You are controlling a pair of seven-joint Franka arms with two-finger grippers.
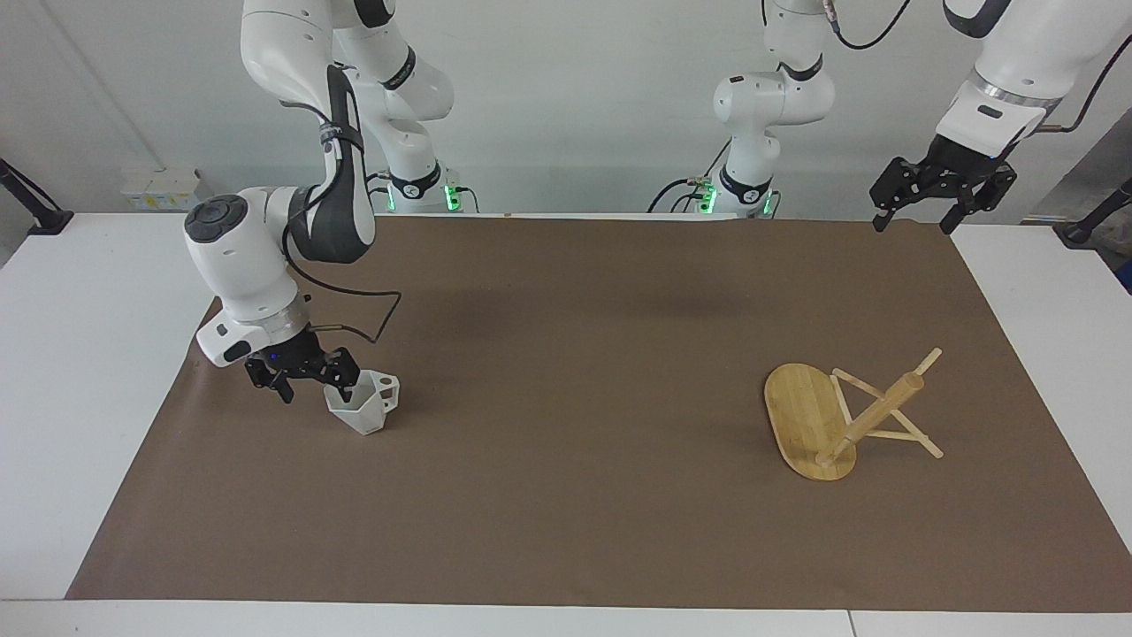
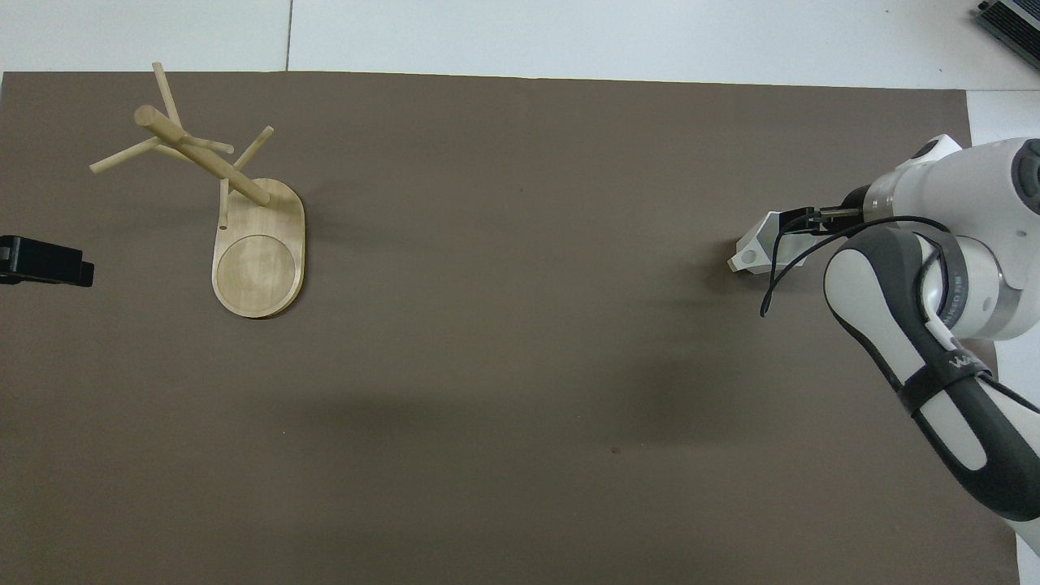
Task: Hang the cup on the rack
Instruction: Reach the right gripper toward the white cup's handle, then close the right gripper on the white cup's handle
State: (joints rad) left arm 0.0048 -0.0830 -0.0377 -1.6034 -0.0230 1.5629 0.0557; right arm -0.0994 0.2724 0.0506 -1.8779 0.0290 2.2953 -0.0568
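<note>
The white faceted cup (image 1: pixel 364 405) stands upright on the brown mat toward the right arm's end, its handle pointing toward the table's middle; it also shows in the overhead view (image 2: pixel 760 248). My right gripper (image 1: pixel 311 387) is open and low at the cup, one finger over its mouth and the other outside the wall, and it shows from above (image 2: pixel 800 221). The bamboo rack (image 1: pixel 809 416) stands upright toward the left arm's end, base flat on the mat, post (image 2: pixel 203 158) and pegs raised above it. My left gripper (image 1: pixel 920 212) waits open, raised above the mat's corner.
The brown mat (image 1: pixel 566 495) covers most of the white table (image 1: pixel 80 354). The left gripper's tip (image 2: pixel 45 262) shows at the overhead view's edge, beside the rack's base (image 2: pixel 260 264).
</note>
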